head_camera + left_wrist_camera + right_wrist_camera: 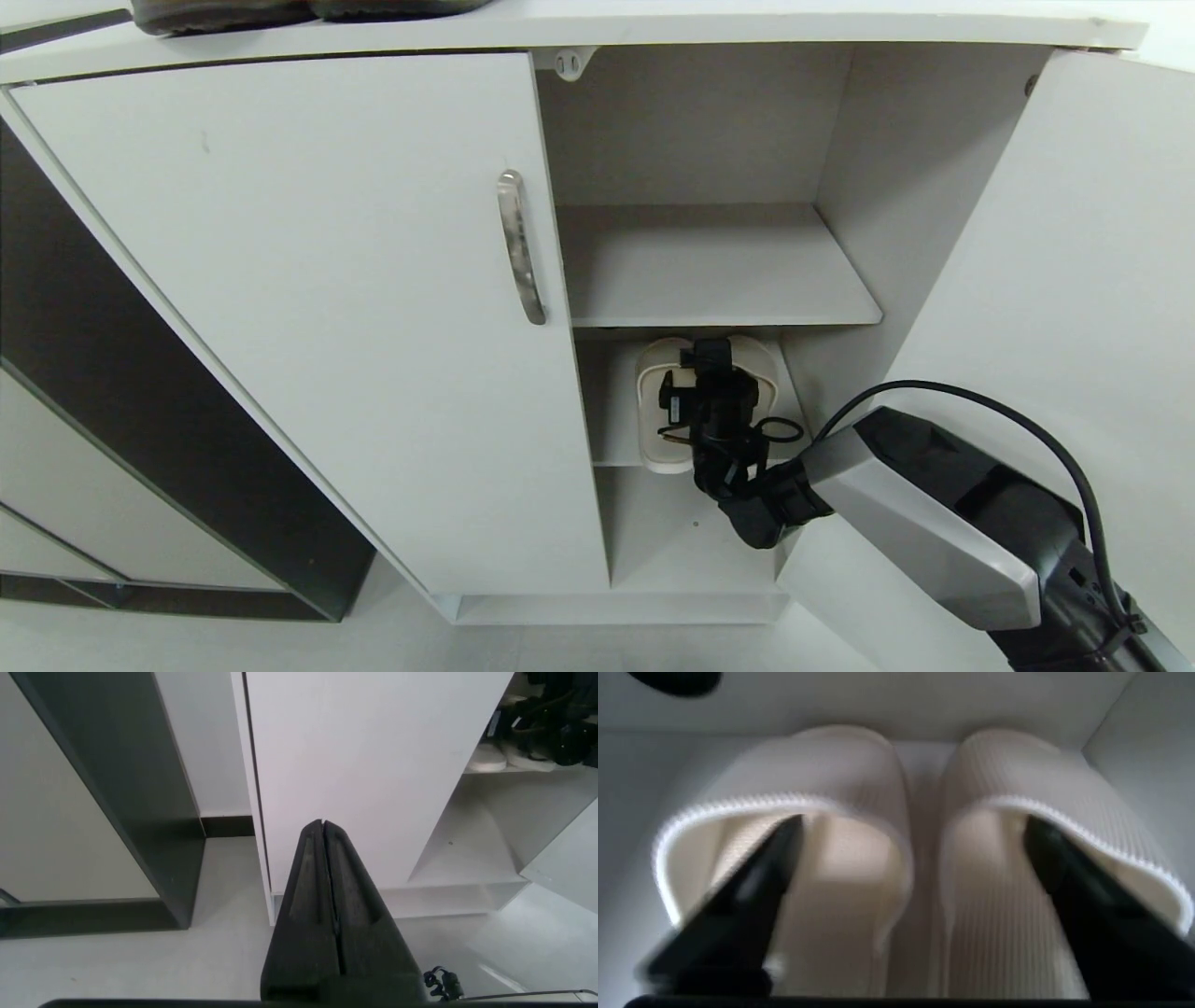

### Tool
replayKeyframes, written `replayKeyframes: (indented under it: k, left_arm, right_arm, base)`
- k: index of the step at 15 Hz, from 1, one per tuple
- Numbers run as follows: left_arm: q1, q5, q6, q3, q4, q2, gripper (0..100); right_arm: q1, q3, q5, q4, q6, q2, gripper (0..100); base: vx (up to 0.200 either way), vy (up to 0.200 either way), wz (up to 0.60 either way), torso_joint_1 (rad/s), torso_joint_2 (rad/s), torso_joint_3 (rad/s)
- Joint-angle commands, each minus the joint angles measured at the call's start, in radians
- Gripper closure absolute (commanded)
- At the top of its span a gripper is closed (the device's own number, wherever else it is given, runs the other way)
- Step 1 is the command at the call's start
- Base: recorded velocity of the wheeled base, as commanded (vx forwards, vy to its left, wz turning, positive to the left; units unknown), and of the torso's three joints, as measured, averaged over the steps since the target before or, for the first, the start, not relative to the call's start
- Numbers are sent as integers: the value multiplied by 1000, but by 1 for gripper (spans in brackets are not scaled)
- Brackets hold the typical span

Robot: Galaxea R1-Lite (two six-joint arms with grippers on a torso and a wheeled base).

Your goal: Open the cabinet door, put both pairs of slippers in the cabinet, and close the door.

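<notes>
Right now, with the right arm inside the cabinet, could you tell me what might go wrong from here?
1. The right gripper is open with a finger at the opening of each of the cream slippers. A careless pull back could hook them and drag the pair off the shelf.
2. The arm's cable loops up beside the open door and might snag on the door or the cabinet's edge during withdrawal.

Head camera high, down over the open cabinet [691, 121]; left wrist low, near its closed door [374, 756]; right wrist tight on the slippers [859, 775], common to the head view.
</notes>
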Motion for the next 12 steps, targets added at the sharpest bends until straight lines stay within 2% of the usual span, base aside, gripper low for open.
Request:
replayKeyframes:
  k: [1,3,6,7,10,11,12]
  left_arm:
    - [0,0,0,0,0,2,100]
    - [0,0,0,0,0,2,100]
    - [0,0,0,0,0,2,100]
    - [0,0,0,0,0,2,100]
    - [0,0,0,0,0,2,100]
    - [0,0,0,0,0,2,100]
    - [0,0,1,0,0,2,100]
  right_arm:
    - [17,75,-1,-10,0,-60,0]
    - [45,156,-7,-40,0,-123,0]
    - [118,406,-21,-148,0,-268,0]
    - [155,533,-25,-204,0,-316,0]
    - [189,747,-19,-323,0,-367,0]
    - [195,782,-16,-346,0,-376,0]
    - [220,879,-15,-394,3,-408,0]
  base:
    - [0,0,0,0,0,0]
    - [0,0,0,0,0,0]
    - [0,0,0,0,0,0]
    - [0,0,0,0,0,0]
    - [0,0,0,0,0,0]
    - [0,0,0,0,0,0]
    - [0,0,0,0,0,0]
